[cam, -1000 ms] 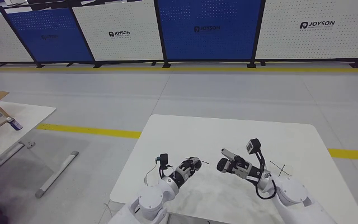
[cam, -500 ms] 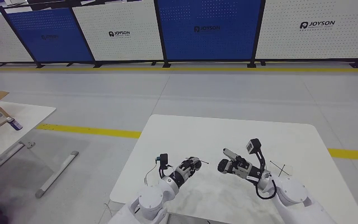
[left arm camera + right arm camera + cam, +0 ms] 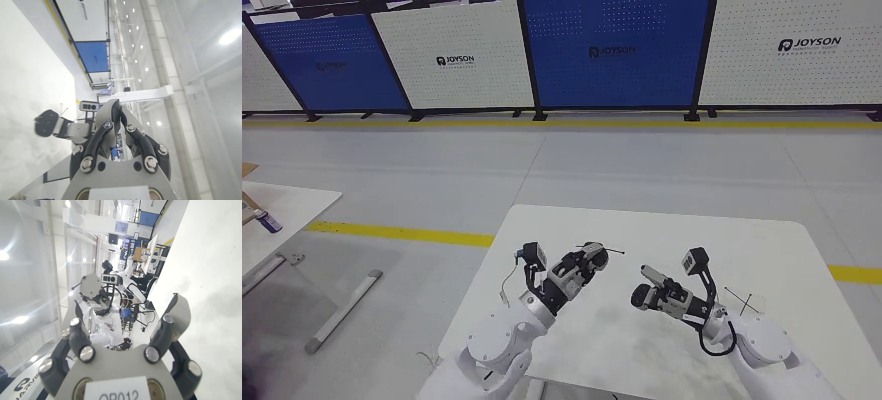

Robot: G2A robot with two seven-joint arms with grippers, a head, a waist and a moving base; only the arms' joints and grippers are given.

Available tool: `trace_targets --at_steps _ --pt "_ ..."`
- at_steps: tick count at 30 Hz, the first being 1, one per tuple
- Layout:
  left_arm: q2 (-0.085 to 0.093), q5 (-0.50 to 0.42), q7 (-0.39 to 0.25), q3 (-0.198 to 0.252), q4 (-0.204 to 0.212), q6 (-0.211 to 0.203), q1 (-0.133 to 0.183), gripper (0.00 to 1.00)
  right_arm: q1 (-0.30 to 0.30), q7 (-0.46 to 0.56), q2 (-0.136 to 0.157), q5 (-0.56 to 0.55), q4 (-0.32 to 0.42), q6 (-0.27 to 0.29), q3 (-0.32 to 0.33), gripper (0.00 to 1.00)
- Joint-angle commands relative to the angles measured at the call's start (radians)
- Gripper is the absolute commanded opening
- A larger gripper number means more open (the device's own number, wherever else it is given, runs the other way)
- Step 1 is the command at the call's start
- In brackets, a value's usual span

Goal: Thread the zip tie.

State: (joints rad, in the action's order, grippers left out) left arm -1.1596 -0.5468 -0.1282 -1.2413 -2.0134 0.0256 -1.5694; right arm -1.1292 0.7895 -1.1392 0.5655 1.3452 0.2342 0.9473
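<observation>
The left gripper (image 3: pixel 589 257) went up. 1 s ago it sat low, near the worktop (image 3: pixel 662 225) edge by the robot. Now it's lifted, about as far in as before. The zip tie (image 3: pixel 612 250) it holds rode up w/ it.

Thin strand of zip tie (image 3: pixel 614 251) off left gripper (image 3: pixel 592 252); its head too small to tell; held part hidden between pads (image 3: pixel 115 111).
</observation>
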Motion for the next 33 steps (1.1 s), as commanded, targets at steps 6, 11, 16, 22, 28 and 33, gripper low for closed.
trace_targets --at_steps 6,11,16,22,28,33 --pt "0.000 -0.003 -0.003 -0.005 0.000 -0.004 -0.003 0.00 0.000 0.000 0.000 0.000 0.000 0.000 0.000 1.00" --pt "-0.001 -0.008 -0.004 -0.002 -0.002 -0.013 -0.002 0.00 0.000 0.000 0.000 0.000 0.000 0.000 0.000 1.00" --pt "-0.007 -0.101 -0.050 -0.017 -0.020 -0.149 -0.006 0.00 0.000 0.000 0.000 0.000 0.000 0.000 0.000 1.00" --pt "-0.006 -0.212 -0.127 -0.045 -0.029 -0.156 -0.012 0.00 0.000 0.000 0.000 0.000 0.000 0.000 0.000 1.00" --pt "-0.006 -0.212 -0.127 -0.045 -0.029 -0.156 -0.012 0.00 0.000 0.000 0.000 0.000 0.000 0.000 0.000 1.00" --pt "-0.006 -0.182 -0.111 -0.040 -0.039 -0.123 -0.009 0.00 0.000 0.000 0.000 0.000 0.000 0.000 0.000 1.00"
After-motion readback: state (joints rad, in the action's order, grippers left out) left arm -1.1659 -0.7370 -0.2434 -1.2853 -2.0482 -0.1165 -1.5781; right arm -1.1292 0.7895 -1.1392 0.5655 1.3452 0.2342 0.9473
